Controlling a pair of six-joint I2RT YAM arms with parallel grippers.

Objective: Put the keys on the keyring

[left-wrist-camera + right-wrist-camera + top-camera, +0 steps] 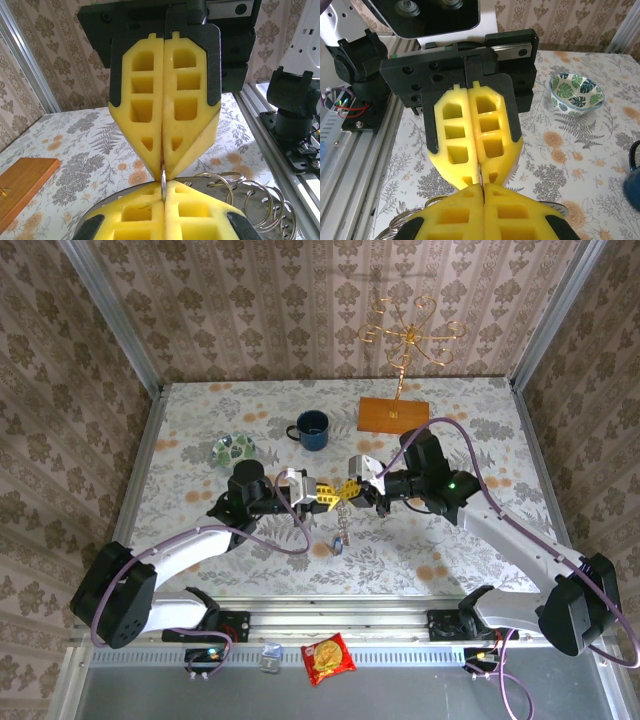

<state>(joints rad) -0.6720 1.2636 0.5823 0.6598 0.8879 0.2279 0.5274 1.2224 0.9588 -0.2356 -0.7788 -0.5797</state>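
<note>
Yellow-fingered left gripper [320, 494] and right gripper [358, 490] meet mid-table from above, keys [338, 543] dangling toward six o'clock. Left wrist: both clamp the keyring [163, 179] edge. Right wrist: same pinch. Threading seems underway; next, pry the coil apart.

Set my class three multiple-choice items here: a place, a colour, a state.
1. The blue mug stands: A between the green dish and the wooden board; B inside the dish; C on the board.
2. The claws' fingers are: A red; B yellow; C white.
3. The left claw and right claw are: A both wide open; B one open; C both shut on the keyring.
A: top view shows it between them. B: wrist views show yellow. C: fingers pressed together on thin metal.
</note>
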